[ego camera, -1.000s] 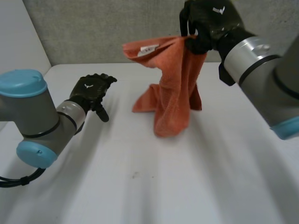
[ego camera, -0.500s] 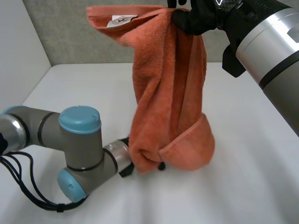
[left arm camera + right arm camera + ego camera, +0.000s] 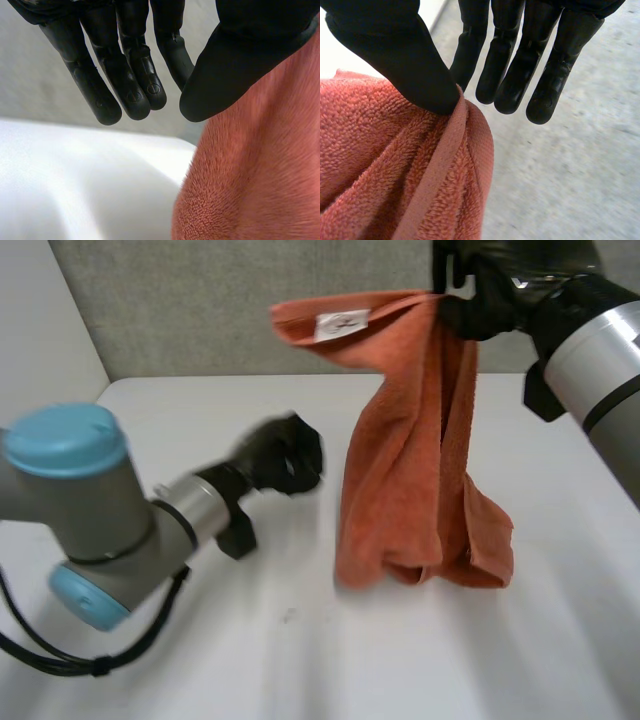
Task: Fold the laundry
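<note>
orange towel (image 3: 420, 470) held up by one top corner, draped in long folds, lower end slumped in a heap on the table (image 3: 300, 660); white label (image 3: 342, 324) showing on the upper hem, off to one side of the held corner

at that corner, right hand (image 3: 490, 285) grasping the towel, thumb (image 3: 395, 60) pressed onto the hem, fingers reaching straight past the cloth's edge

beside the towel on the label's side, about halfway down its hanging length, left hand (image 3: 285, 452) released and holding nothing: fingers (image 3: 125, 75) relaxed and apart from the thumb, cloth just beyond the thumb, contact unclear

likely step: finding a second corner, so as to spread the towel flat before any fold

risks from here, as a guess:
- grabbing a mid-fold bunch instead of a corner, with the free corners buried in the folds and the heap, ending in a twisted, lopsided spread
- slipping out of the narrow thumb hold on the hem if tugged sideways, dropping the whole towel in a pile
- dragging the heap across the table if swung too fast

under the towel, smooth white table, a small dark speck (image 3: 290, 616) in front of the heap; behind the towel, a grey speckled wall (image 3: 180, 310); further out on the label's side, a plain pale wall (image 3: 40, 310)
</note>
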Robot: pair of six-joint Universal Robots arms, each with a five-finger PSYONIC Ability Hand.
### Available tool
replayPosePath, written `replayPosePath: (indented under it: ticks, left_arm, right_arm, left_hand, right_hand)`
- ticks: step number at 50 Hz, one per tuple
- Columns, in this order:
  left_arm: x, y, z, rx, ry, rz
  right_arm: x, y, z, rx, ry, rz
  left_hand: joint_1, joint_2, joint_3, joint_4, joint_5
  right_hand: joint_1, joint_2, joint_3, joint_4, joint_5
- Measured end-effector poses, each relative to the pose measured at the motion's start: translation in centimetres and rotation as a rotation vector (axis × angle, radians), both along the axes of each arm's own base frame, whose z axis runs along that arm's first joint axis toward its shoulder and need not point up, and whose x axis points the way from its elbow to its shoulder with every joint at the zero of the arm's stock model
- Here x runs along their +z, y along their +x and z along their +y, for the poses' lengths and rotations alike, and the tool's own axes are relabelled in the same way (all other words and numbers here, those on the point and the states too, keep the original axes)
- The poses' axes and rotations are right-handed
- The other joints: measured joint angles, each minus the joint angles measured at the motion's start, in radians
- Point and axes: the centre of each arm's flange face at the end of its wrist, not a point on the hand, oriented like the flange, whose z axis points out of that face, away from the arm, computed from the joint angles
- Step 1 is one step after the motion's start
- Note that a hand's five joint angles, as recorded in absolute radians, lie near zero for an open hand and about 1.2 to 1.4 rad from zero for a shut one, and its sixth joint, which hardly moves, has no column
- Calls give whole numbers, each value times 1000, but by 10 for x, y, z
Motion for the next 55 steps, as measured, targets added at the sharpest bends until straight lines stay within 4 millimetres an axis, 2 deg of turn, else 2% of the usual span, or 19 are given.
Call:
replayPosePath:
  ticks: [5,9,10,11,12,13,15,16,17,18,19,23,29,34,41,49,55]
  left_arm:
    - [28,26,-14,97,-109,-26]
    - [39,37,-11,106,-187,-83]
    - [38,36,-9,99,-193,-90]
    - [38,35,-7,89,-197,-98]
    - [35,32,-3,68,-198,-110]
    - [32,30,-1,52,-195,-117]
    - [28,27,2,36,-188,-123]
    - [16,20,8,-3,-164,-137]
    - [8,15,11,-26,-146,-145]
    - [0,10,15,-48,-126,-153]
    - [0,10,15,-48,-126,-153]
    - [-28,-4,27,-108,-58,-181]
    - [-60,-19,31,-141,8,-206]
    - [-68,-28,26,-131,30,-190]
    - [-71,-39,22,-126,43,-164]
    - [-83,-56,43,-192,59,-172]
    - [-87,-66,50,-219,47,-167]
  right_arm:
    - [-4,-18,-17,-74,14,0]
    - [-10,-28,-26,-112,35,6]
    - [-11,-28,-26,-113,38,7]
    - [-12,-28,-26,-112,40,8]
    - [-13,-27,-25,-109,44,9]
    - [-14,-26,-24,-104,47,9]
    - [-14,-24,-23,-98,48,9]
    - [-15,-20,-19,-83,50,7]
    - [-14,-18,-17,-74,50,4]
    - [-14,-17,-16,-69,50,1]
    - [-14,-17,-16,-69,50,1]
    - [-7,-11,-6,-32,47,-25]
    - [0,-1,12,25,38,-44]
    - [2,5,25,58,36,-46]
    - [3,6,31,69,34,-48]
    - [19,2,39,75,1,-88]
    - [36,-2,51,98,-21,-148]
  left_hand:
    - [0,1,0,0,0]
    - [-6,-14,-8,-10,0]
    - [-228,-243,-217,-223,-184]
    - [-228,-243,-217,-223,-184]
    - [-529,-508,-479,-490,-443]
    - [-720,-676,-665,-678,-628]
    - [-753,-713,-700,-714,-664]
    - [-889,-879,-866,-883,-830]
    - [-900,-923,-912,-927,-875]
    - [-900,-933,-923,-936,-885]
    - [-900,-933,-923,-936,-885]
    - [-900,-941,-926,-941,-889]
    - [-900,-944,-926,-941,-889]
    - [-900,-944,-926,-941,-889]
    - [-900,-944,-926,-941,-889]
    - [-900,-944,-926,-941,-889]
    - [-900,-944,-926,-940,-887]
  right_hand:
    - [0,0,0,0,0]
    - [0,0,0,0,0]
    - [0,0,0,0,0]
    - [0,0,0,0,0]
    - [0,0,0,0,0]
    - [0,0,0,0,0]
    - [0,0,0,0,0]
    - [1,0,0,0,0]
    - [6,0,0,0,0]
    - [6,0,0,0,0]
    - [6,0,0,0,0]
    - [6,0,0,0,7]
    - [6,0,0,0,9]
    - [6,0,0,0,9]
    - [6,0,0,0,9]
    - [6,0,0,0,9]
    - [6,0,0,0,9]
